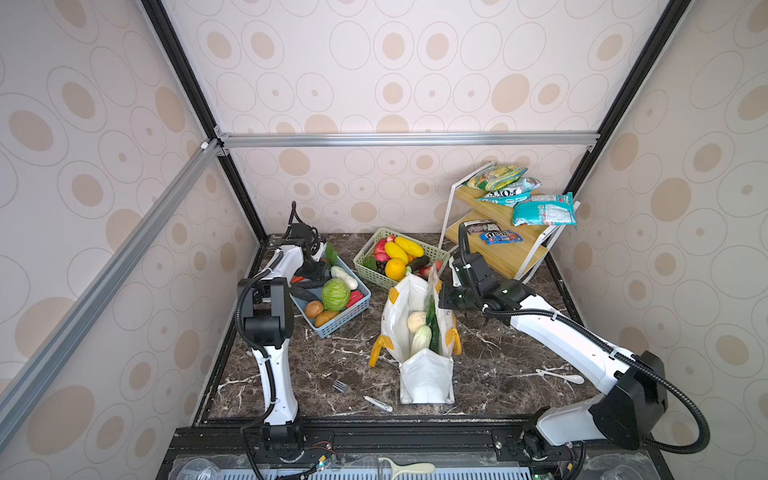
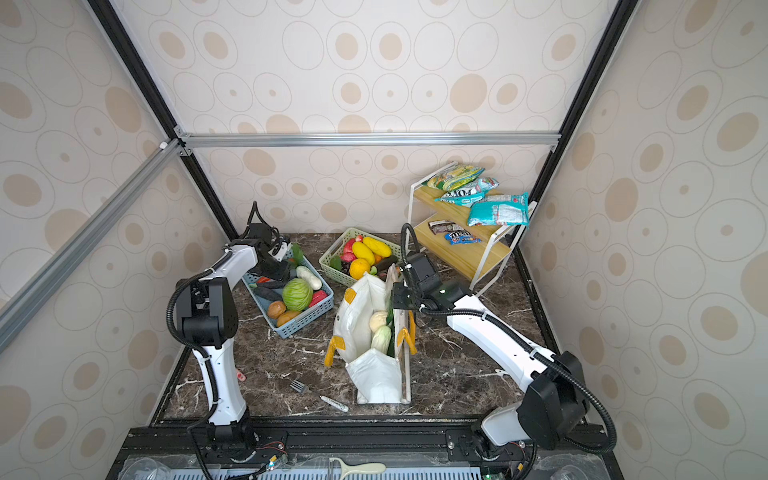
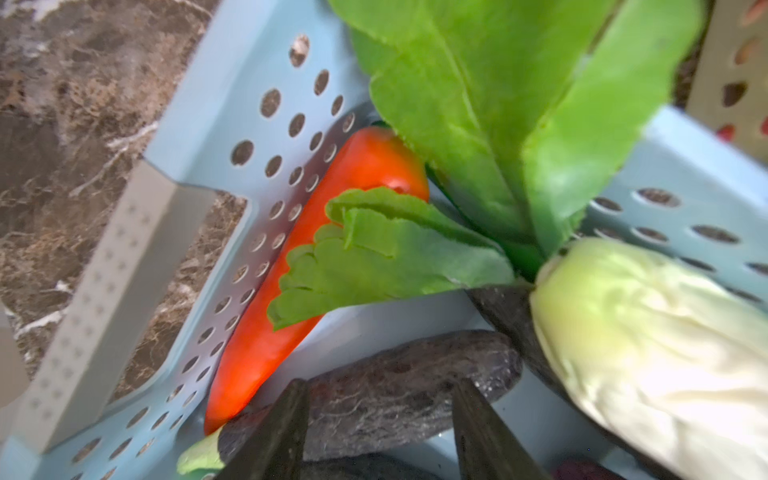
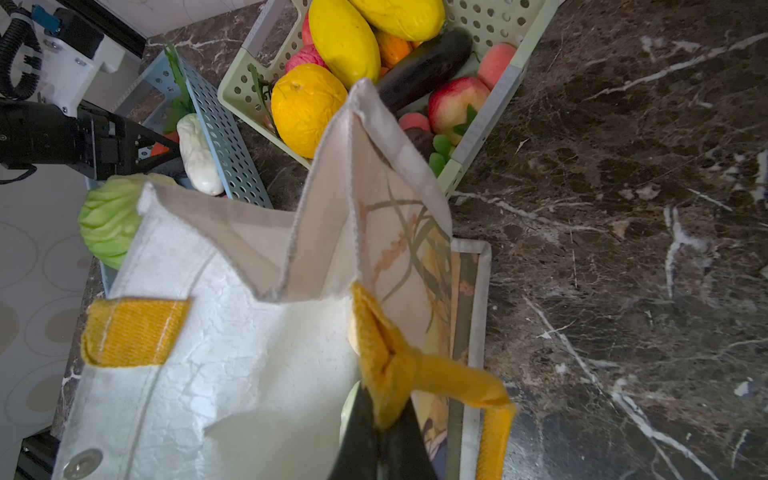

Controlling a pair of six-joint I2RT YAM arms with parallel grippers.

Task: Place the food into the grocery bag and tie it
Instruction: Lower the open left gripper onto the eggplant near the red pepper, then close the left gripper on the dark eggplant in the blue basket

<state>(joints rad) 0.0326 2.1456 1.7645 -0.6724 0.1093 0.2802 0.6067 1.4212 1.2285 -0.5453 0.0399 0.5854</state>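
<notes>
The white grocery bag stands open mid-table. In it lie a beige knobbly ball, a pale cabbage and a dark green cucumber. My right gripper is shut on the bag's yellow strap handle at its far rim. My left gripper hangs open inside the blue basket, just over a dark brown root. Beside it lie a red-orange pepper, green leaves and a white-green cabbage.
The blue basket also holds a round green cabbage. A green basket of fruit stands behind the bag. A wooden shelf with snack packets is at the back right. A fork and a white spoon lie on the marble.
</notes>
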